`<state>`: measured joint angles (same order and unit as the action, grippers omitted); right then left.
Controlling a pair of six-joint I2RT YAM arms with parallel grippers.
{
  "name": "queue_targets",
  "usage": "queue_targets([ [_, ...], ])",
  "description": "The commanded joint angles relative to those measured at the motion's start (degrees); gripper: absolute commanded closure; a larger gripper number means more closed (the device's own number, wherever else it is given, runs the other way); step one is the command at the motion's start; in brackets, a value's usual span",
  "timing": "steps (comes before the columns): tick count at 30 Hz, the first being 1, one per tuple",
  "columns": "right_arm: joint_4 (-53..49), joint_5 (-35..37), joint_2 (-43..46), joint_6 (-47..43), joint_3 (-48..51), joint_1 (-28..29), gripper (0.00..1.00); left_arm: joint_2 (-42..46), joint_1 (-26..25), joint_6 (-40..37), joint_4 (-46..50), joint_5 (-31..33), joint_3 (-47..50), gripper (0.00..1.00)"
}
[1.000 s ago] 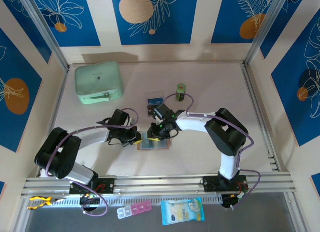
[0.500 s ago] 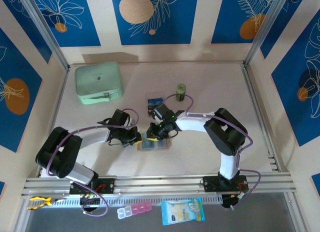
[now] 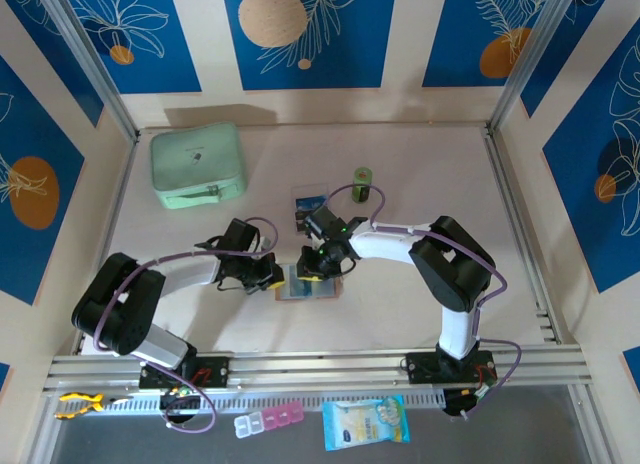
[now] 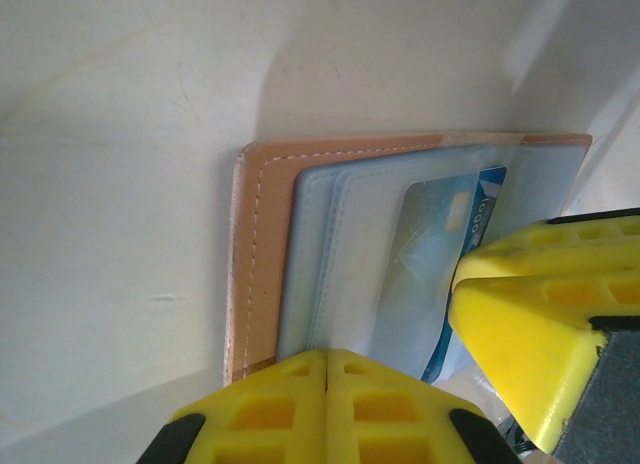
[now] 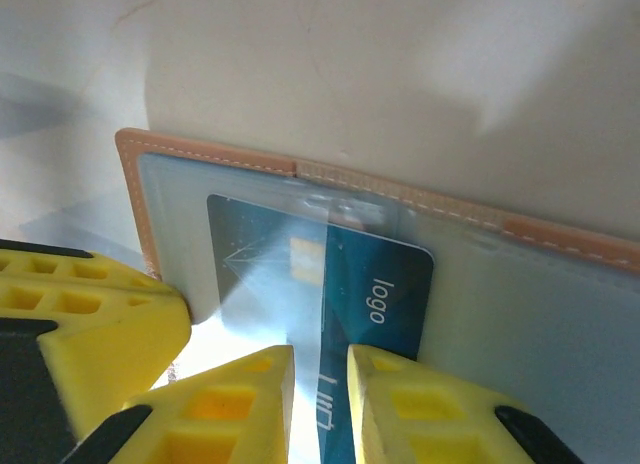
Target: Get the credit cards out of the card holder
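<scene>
Holder (image 3: 322, 290) lies open and flat on the table (image 3: 420, 164), directly between the 2 grippers. It is tan leather-look with pale stitching on the rim and grey see-through pockets stacked inside.

Left gripper (image 3: 270, 277) has its fingers together, seam closed and the holder's thin edge between them. In the left wrist view the tips (image 4: 328, 369) sit at the holder's (image 4: 245, 264) near pocket edge. The stitched short side is just left of the tips and the pockets run off to the right.

Right gripper (image 5: 320, 369) has its fingers nearly together, with 1 narrow slit. The card (image 5: 370, 284) shows through the slit; can't tell if it is pinched. The left gripper's finger (image 5: 90, 324) is close on the left.

The card is dark blue with a chip and "logo" print, sitting in a pocket under clear film. Its long axis runs straight out from the right fingertips, far short edge away from them. The holder's (image 5: 130, 194) long axis runs crosswise to those fingers, its stitched rim just beyond the card.

From the left wrist the same card (image 4: 440, 244) is right of the tips, beside the right gripper's finger (image 4: 540, 314).

A clear case with blue and dark parts lies on the table just beyond the right gripper (image 3: 318, 266).
</scene>
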<state>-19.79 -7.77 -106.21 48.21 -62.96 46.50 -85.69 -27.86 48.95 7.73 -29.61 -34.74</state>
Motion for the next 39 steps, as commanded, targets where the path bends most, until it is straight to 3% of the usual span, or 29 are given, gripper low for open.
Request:
queue_targets([
  [1, -4.35, 1.69, 1.92, -1.45, -0.8, 0.26, 0.77, -0.9, 0.51, -1.55, 1.9, 0.12, -0.11, 0.96],
  [16, -0.92, 0.21, 7.68, -0.15, 2.88, -1.12, 0.76, -0.78, -2.85, -1.93, 5.48, -0.39, -6.27, 0.96],
  [39, 1.25, -1.9, 5.15, 0.57, 5.83, -2.2, 0.76, -4.95, -5.1, -3.4, 7.4, 3.89, -6.68, 1.0],
])
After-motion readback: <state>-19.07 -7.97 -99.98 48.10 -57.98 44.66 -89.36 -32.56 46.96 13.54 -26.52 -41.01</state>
